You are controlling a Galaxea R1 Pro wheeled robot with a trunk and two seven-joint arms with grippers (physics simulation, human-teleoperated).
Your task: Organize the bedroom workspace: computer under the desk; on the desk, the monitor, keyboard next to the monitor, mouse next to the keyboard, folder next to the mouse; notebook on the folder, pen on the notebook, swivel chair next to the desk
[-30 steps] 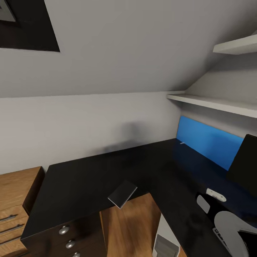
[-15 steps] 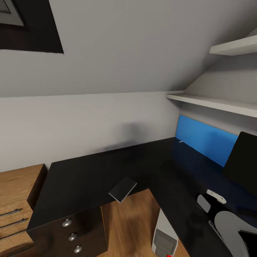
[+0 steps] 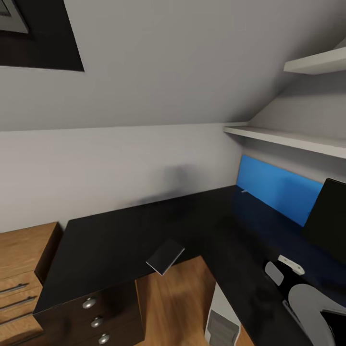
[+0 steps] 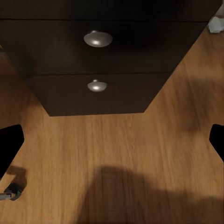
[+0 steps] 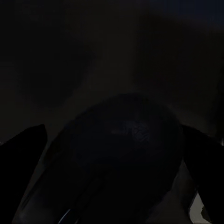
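Note:
The desk (image 3: 120, 240) is a black L-shape with a blue back panel (image 3: 276, 190). The dark notebook (image 3: 165, 256) lies at the desk's inner corner, partly overhanging the edge. The black monitor (image 3: 331, 216) stands at the right edge of the view. The computer (image 3: 222, 323) stands on the floor under the desk. A small whitish stick, perhaps the pen (image 3: 245, 192), lies by the blue panel. My right arm (image 3: 312, 307) hangs over the desk at lower right. My right gripper (image 5: 114, 154) is shut on the dark rounded mouse (image 5: 126, 135). Over the wooden floor, my left gripper (image 4: 112, 144) is open and holds nothing.
A dark drawer unit with round silver knobs (image 3: 91, 312) (image 4: 95, 56) stands under the desk's left wing. A light wooden drawer unit (image 3: 19, 269) sits beside it. White wall shelves (image 3: 288, 139) hang above the blue panel under a sloping ceiling.
The head view has shifted slightly, showing more of the computer tower. The notebook and monitor have not moved on the desk, and my right arm keeps its pose.

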